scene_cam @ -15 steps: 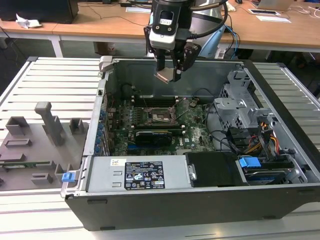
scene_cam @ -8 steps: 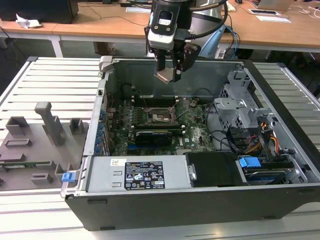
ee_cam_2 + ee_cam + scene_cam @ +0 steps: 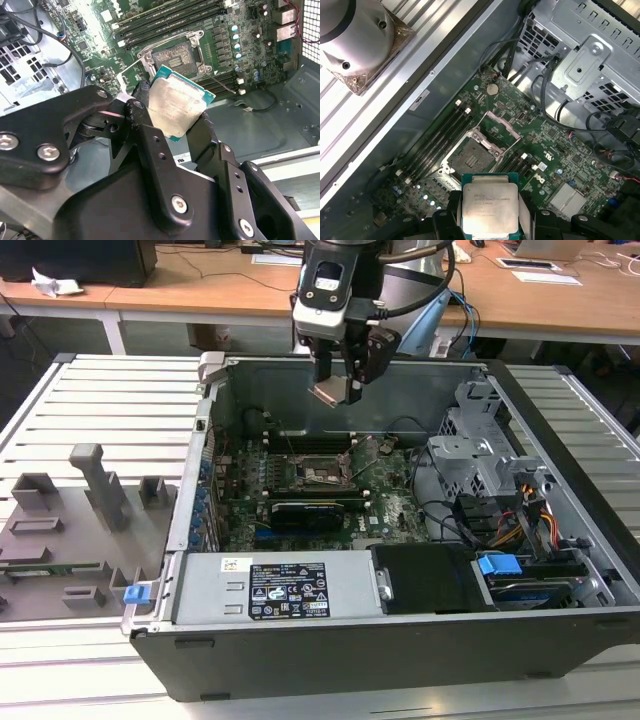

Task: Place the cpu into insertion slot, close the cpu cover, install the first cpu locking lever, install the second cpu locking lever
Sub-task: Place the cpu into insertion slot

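Step in hand: the first one, placing the cpu [image 3: 327, 393]; the chip is in the air and not yet seated.
Grip: the gripper [image 3: 335, 392] is closed part way onto the cpu, its fingers [image 3: 201, 134] pressing on two opposite edges, with the pale metal top left bare between them.
Where the cpu is: between the fingertips, well above the motherboard [image 3: 385, 502] inside the open computer case [image 3: 330, 650].
Insertion slot: the socket [image 3: 470, 161] lies below and beyond the fingertips, apart from the chip, with nothing sitting in it.
Cpu cover: the silver frame [image 3: 496, 131] at the socket's far side looks swung up and open, so the slot seems free to receive the chip.
What the placing calls for: judging by the gap, the chip has to be brought over the socket, squared to its outline and set down flat.
Exterior view: gives the height of the fingers over the board.
First wrist view: looks past the chip's face [image 3: 490, 207] to the socket under it.
Second wrist view: gives the finger contact on the chip's edges [image 3: 176, 107] and its tilt against the socket [image 3: 172, 55].
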Robot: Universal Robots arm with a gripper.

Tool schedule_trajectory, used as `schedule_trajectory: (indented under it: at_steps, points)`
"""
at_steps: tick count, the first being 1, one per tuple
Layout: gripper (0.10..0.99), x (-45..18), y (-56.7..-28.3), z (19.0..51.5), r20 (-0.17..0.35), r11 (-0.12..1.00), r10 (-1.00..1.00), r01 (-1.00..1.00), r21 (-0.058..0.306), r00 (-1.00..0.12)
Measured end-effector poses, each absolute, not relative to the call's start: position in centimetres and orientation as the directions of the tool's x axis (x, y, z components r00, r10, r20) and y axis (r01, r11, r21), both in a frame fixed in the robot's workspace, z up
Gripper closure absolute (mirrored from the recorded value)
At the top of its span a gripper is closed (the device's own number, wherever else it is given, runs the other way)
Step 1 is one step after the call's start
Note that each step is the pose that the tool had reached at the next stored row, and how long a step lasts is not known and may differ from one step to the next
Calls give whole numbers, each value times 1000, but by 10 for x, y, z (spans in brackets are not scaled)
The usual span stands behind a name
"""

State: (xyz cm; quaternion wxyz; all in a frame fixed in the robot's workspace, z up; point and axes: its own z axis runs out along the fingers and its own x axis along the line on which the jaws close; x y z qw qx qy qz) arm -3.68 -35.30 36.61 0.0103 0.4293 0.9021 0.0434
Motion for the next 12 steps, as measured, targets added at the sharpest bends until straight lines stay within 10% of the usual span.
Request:
schedule_trajectory:
  at_steps: [12]
  points:
    - [549,-37,-353,366,19,594,801,800,87,-598]
